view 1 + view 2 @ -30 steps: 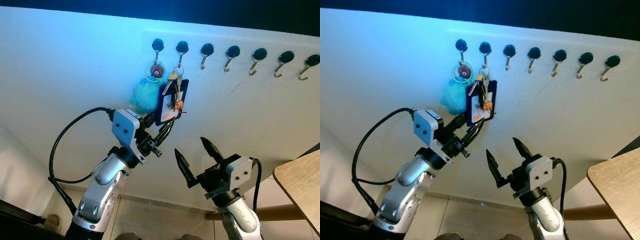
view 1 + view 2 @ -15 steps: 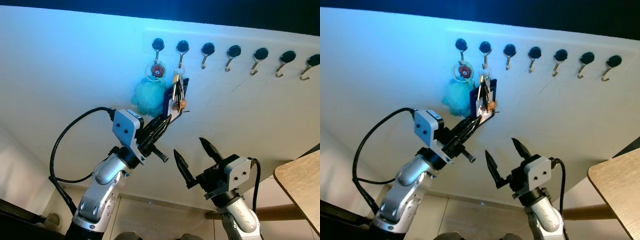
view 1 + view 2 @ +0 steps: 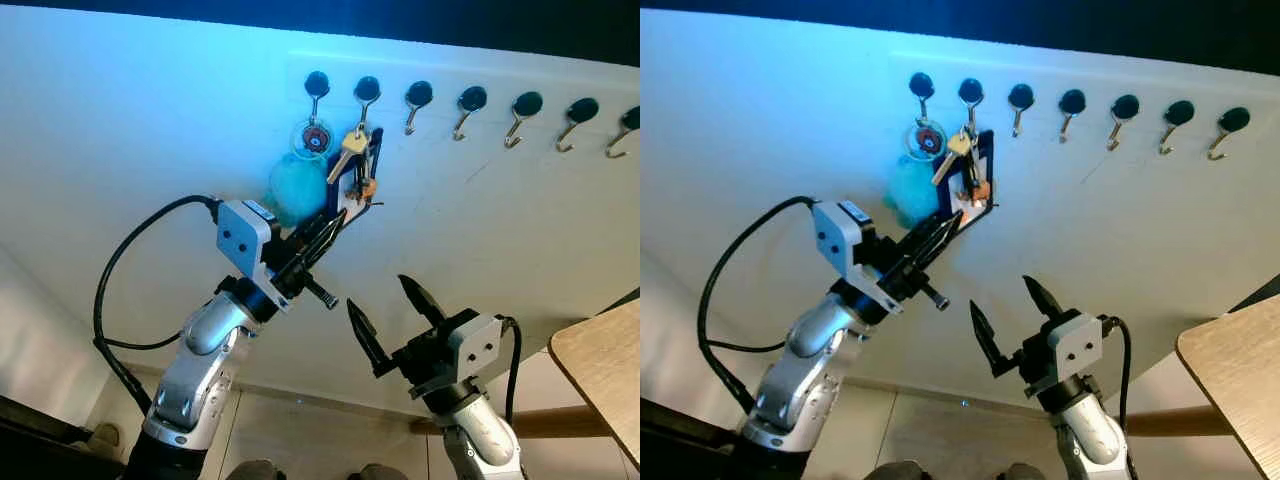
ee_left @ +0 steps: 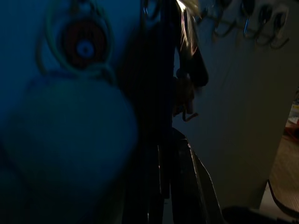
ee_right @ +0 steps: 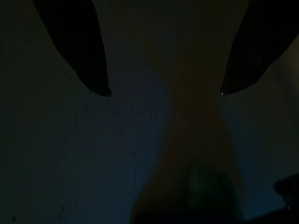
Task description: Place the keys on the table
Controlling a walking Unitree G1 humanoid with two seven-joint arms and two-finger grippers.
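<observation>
Black left gripper point(image 3: 335, 222) pinches hanging keys point(image 3: 352, 165).

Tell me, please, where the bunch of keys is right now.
In the left eye view, the keys hang from the second hook from the left, beside the teal pompom, with the left pincer at their lower end.

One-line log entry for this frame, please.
left pincer: shut on keys, on second hook | right pincer: open, idle below | table: lower right

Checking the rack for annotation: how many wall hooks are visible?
7, in one row along the wall: two at the left carry items, five to the right hang bare.
</observation>
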